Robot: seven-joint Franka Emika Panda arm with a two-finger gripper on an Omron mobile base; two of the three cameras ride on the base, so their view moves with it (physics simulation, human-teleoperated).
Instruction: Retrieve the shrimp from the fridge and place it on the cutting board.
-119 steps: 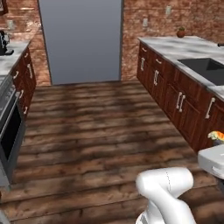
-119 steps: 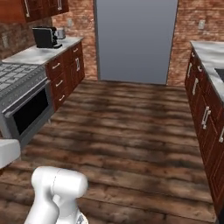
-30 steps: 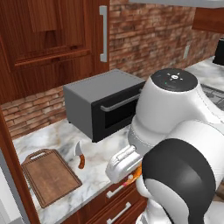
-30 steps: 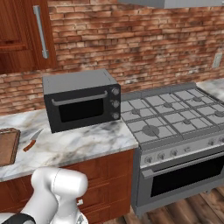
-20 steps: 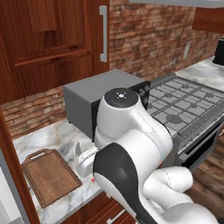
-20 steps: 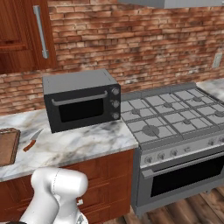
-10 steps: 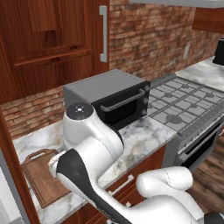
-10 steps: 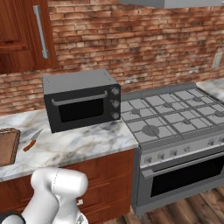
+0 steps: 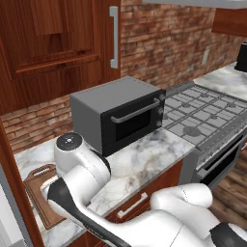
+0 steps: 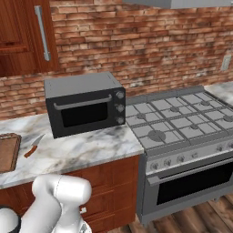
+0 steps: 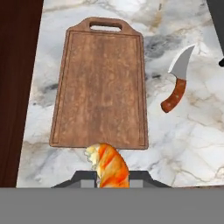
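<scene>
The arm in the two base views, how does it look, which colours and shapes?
The arm is built of glossy white, rounded, bulbous segments with dark, near-black bands at the joints. One joint ends in a flat round grey cap. In the right base view the arm shows the same smooth white shell. No cables are visible.

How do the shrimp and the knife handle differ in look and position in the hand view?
The shrimp is bright orange with paler streaks and plump; the knife handle is a darker reddish brown and slim. The shrimp sits at the bottom of the hand view, at the gripper, over the near edge of the cutting board; the knife lies flat on the marble counter beside the board, apart from it. Both are curved.
</scene>
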